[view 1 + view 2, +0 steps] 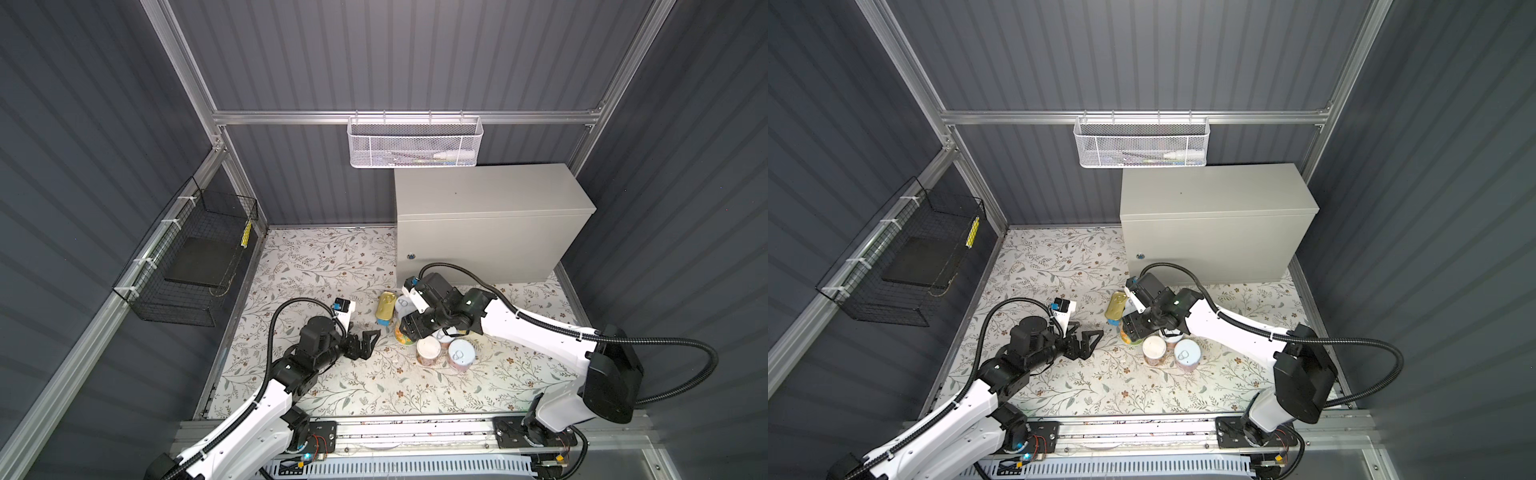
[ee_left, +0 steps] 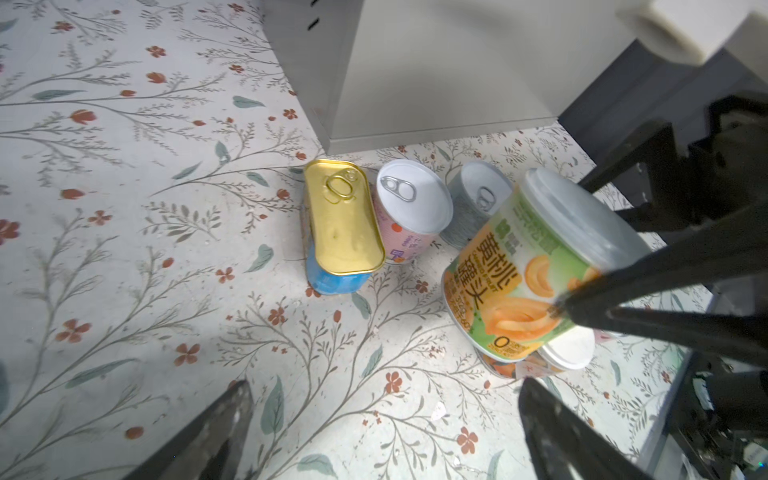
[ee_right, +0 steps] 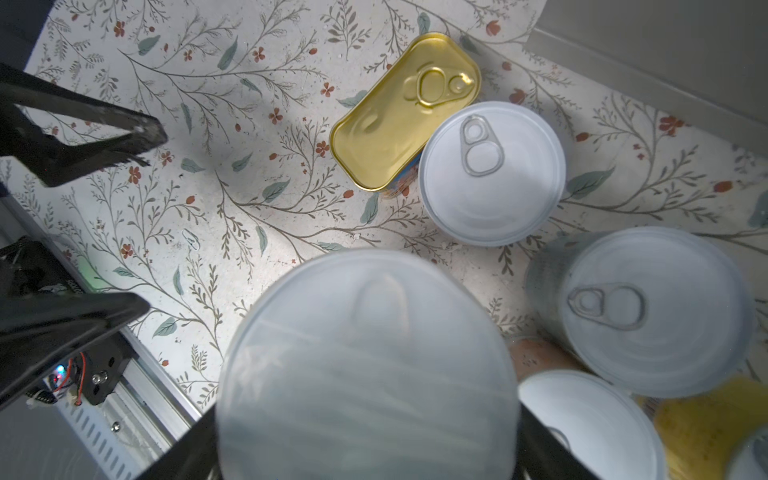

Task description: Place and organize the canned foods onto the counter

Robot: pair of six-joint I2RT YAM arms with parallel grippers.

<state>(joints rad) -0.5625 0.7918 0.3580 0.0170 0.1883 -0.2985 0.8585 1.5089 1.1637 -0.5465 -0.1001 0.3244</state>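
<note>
Both right fingers press on opposite sides of the peach can, so the right gripper is closed on it at a middling spread. Between those fingers the can sits tilted, its clear lid facing the wrist. Whether its base touches the mat I cannot tell. Just below the held can, close by the fingertips, more cans with pale tops stand bunched on the mat.

Past the fingertips the pink can stands upright, tight beside the gold tin and seemingly touching it. The grey can stands upright off to one finger's side, near the pink can but apart from it. Further out beyond this gripper rises the counter, its front with the blue lock turned toward the cluster. Every can in view is down in front of it, none on its top.

The left fingers stand wide apart and grip nothing, so the left gripper is fully spread, low over the mat. Ahead of its tips lie the gold tin and pink can, well apart from them. The peach can and the right fingers lie ahead toward one fingertip, near it but not touching in both top views.
</note>
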